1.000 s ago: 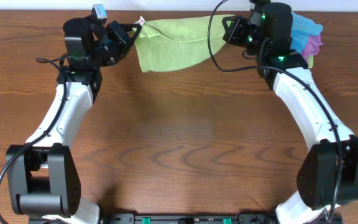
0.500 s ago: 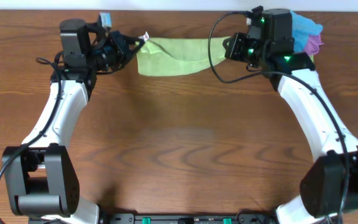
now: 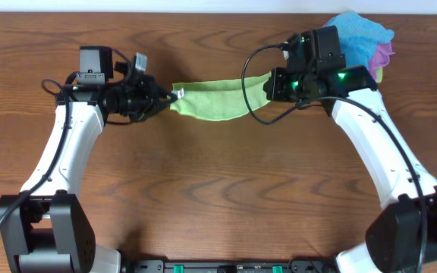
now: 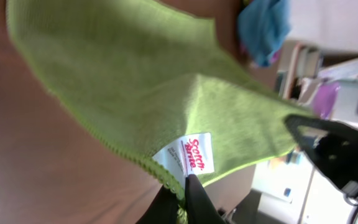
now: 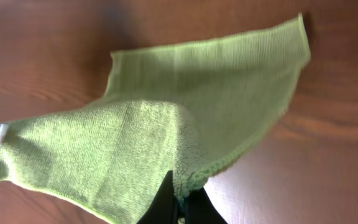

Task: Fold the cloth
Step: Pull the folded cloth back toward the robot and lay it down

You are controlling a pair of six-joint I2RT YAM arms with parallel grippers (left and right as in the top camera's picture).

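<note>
Left fingers (image 4: 197,205) are pinched tight on the tag corner of the cloth (image 3: 211,104), and right fingers (image 5: 165,202) are clamped on the opposite corner with the hem bunched between them. Both grips look thin, just a nip of edge. Between the two, the lime-green cloth hangs stretched in a sagging band above the tabletop (image 3: 218,182), toward its far side. Whether the drooping lower edge brushes the wood cannot be told from overhead. Behind the right arm, a blue cloth (image 3: 363,32) and a purple cloth (image 3: 386,54) sit heaped at the far right corner, apart from the action.

Now the risks. With so little fabric in each pinch, an outward pull could slip a corner free and drop that side. If the arms lower unevenly, the hanging half may land skewed or rolled under, and the fold comes out crooked. A swing to the right might also snag the heap.

On the white tag (image 4: 191,155) just above the left fingers, red script reads Scotch-Brite; the smaller print is too blurred to read.
</note>
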